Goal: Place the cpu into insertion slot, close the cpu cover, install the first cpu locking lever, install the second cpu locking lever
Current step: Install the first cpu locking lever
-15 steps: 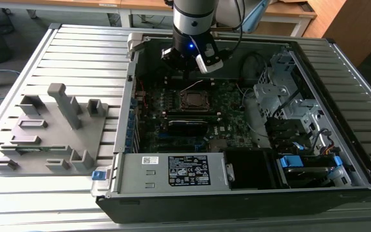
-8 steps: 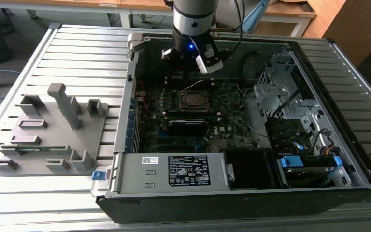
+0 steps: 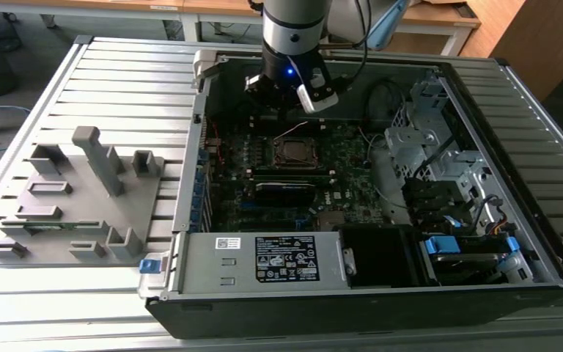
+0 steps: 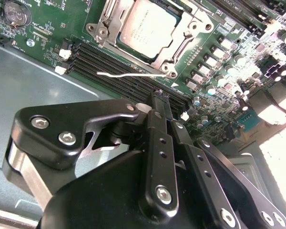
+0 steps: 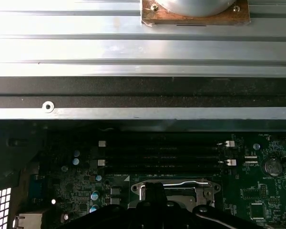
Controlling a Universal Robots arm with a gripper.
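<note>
My tool (image 4: 160, 95) closed, fingers together, hovering over memory slots (image 4: 109, 59) beside insertion slot (image 3: 293, 152). Cpu (image 4: 145, 26) seated there, cpu cover (image 4: 109, 24) down around it. Thin wire lever (image 4: 128, 74) lies near my tool tip.

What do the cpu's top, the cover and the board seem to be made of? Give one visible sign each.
The cpu: likely metal, dull grey with a soft sheen.
The cover: thin sheet metal, probably steel, bright silver and glinting.
The board: green coated laminate, perhaps fibreglass, matte with printed traces.
</note>
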